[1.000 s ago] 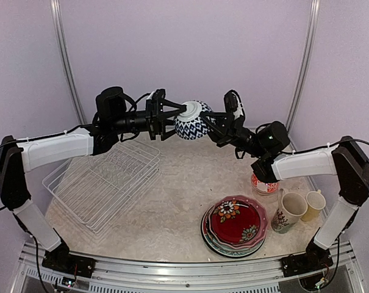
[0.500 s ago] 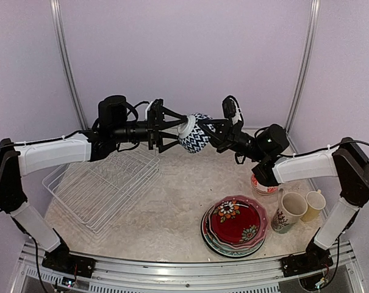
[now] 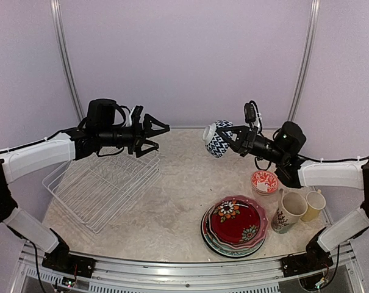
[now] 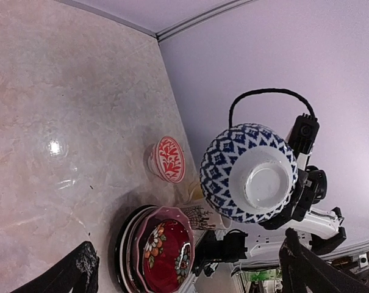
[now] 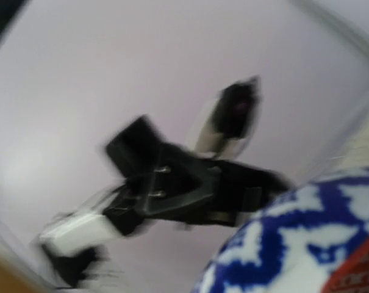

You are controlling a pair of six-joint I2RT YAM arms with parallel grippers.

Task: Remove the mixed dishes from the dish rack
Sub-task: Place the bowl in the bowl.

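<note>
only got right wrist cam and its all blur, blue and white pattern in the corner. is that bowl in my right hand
observer: yes, the right hand is shut on the rim of the blue and white bowl, which is in the air, tipped on its side.
operator: is the left one touching it
observer: no, the left hand is open and well apart from it, by the far corner of the dish rack.
operator: whats unloaded so far
observer: front right there is a stack of plates, a small red patterned bowl and two mugs.
</note>
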